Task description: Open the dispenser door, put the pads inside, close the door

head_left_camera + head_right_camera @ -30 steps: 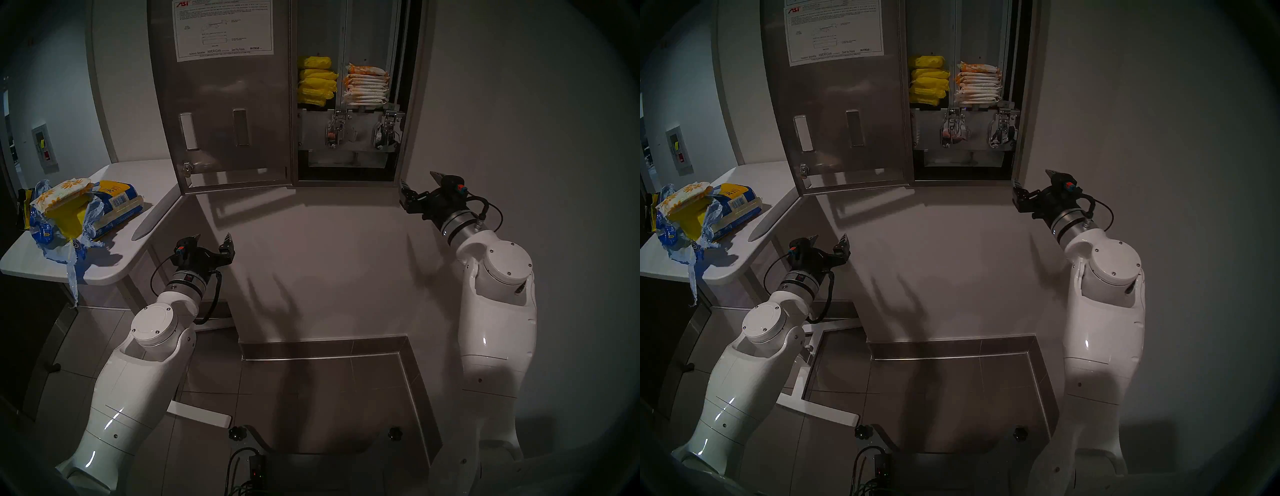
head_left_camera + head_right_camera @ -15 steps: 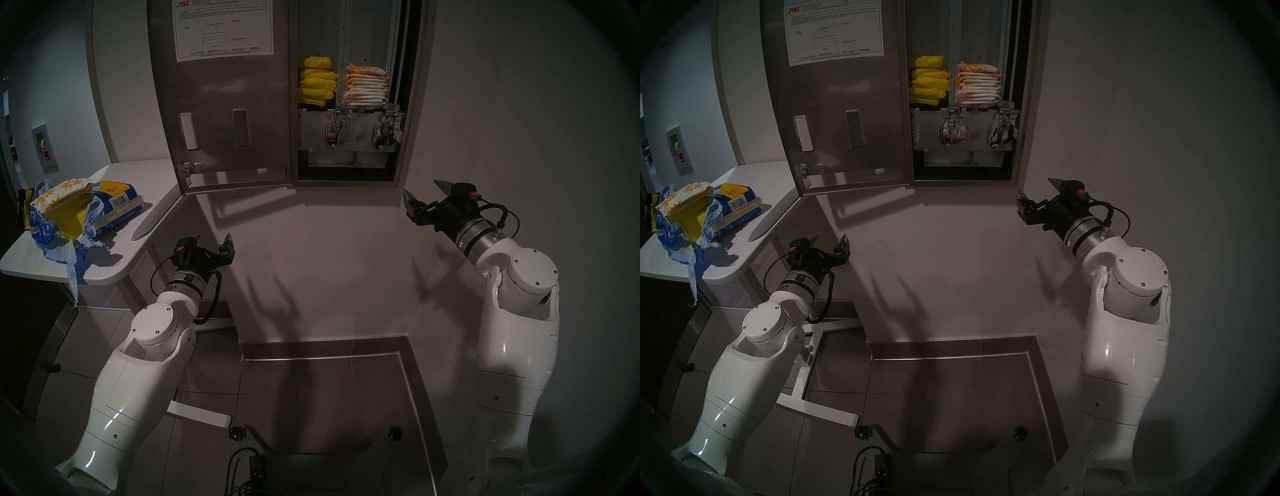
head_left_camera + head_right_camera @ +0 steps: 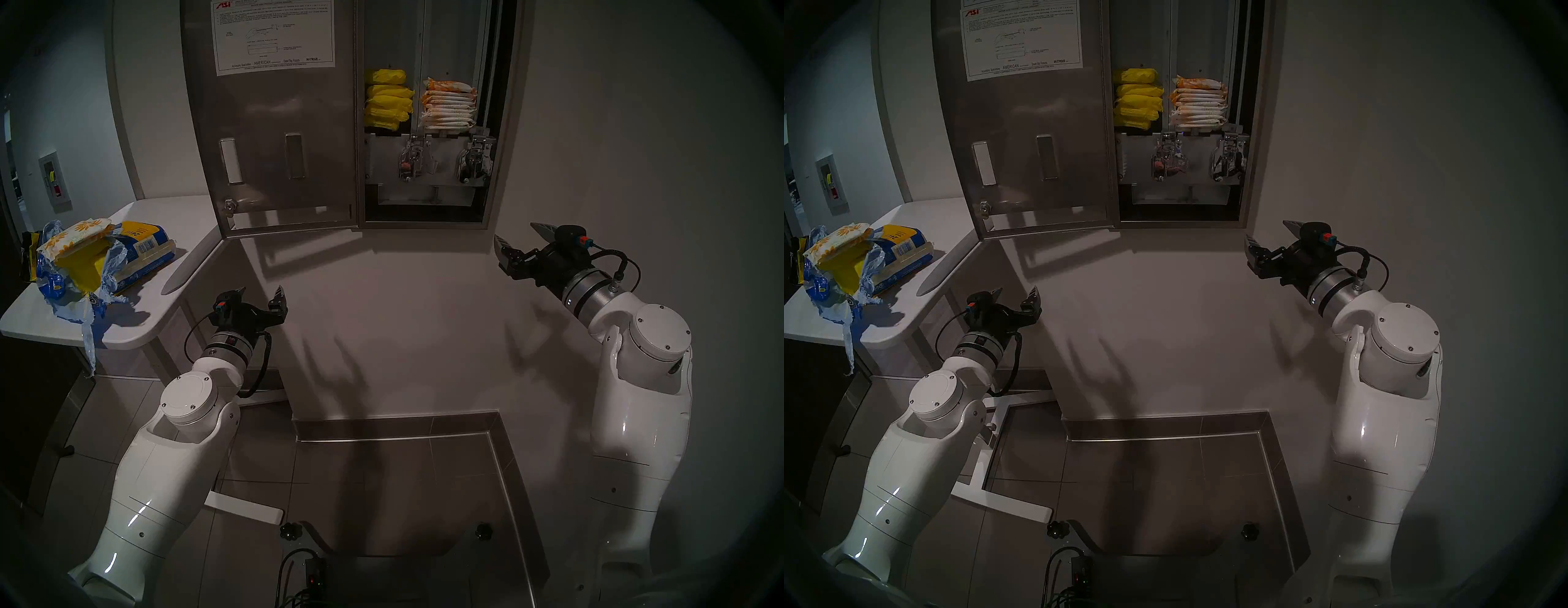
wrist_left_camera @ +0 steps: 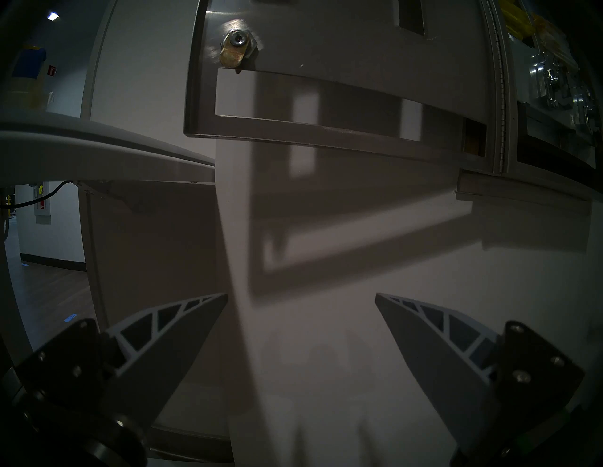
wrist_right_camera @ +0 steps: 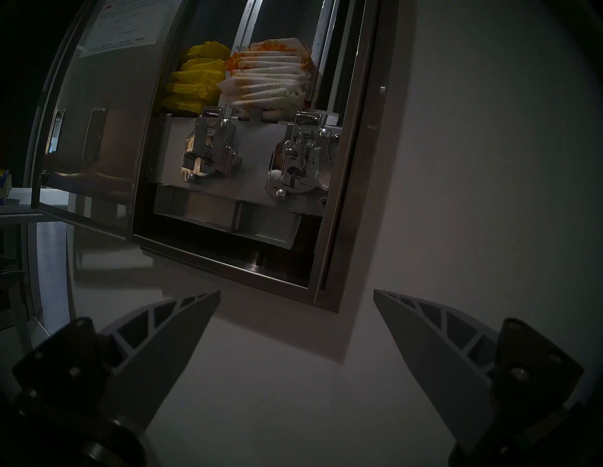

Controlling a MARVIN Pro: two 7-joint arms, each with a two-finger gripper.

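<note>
The door (image 3: pixel 275 140) is swung fully open to the left of the cabinet (image 3: pixel 502 127), its inner face turned outward; one white instruction sheet (image 3: pixel 273 36), two vertical slots (image 3: pixel 294 156), one lock (image 3: pixel 229 206) and one long horizontal slot are seen on it. Two columns are seen inside the cabinet. In the left column a stack of yellow packets (image 3: pixel 387 99) is held, about five by count, though the edges blur. In the right column the pads (image 3: pixel 449 105) are stacked, roughly nine or ten; an exact count cannot be made. Two chrome lever mechanisms (image 3: pixel 413 161) are mounted below the stacks. One more daisy-printed pad (image 3: pixel 78 237) is laid on top of the torn blue-and-yellow bag (image 3: pixel 106 263) on the white table (image 3: pixel 140 327) at the left. Two grippers are seen, both spread wide with nothing between the fingers. The left gripper (image 3: pixel 261 295) is held below the door's lower edge, apart from it. The right gripper (image 3: pixel 522 236) is held just below and right of the cabinet's lower right corner, apart from it.
</note>
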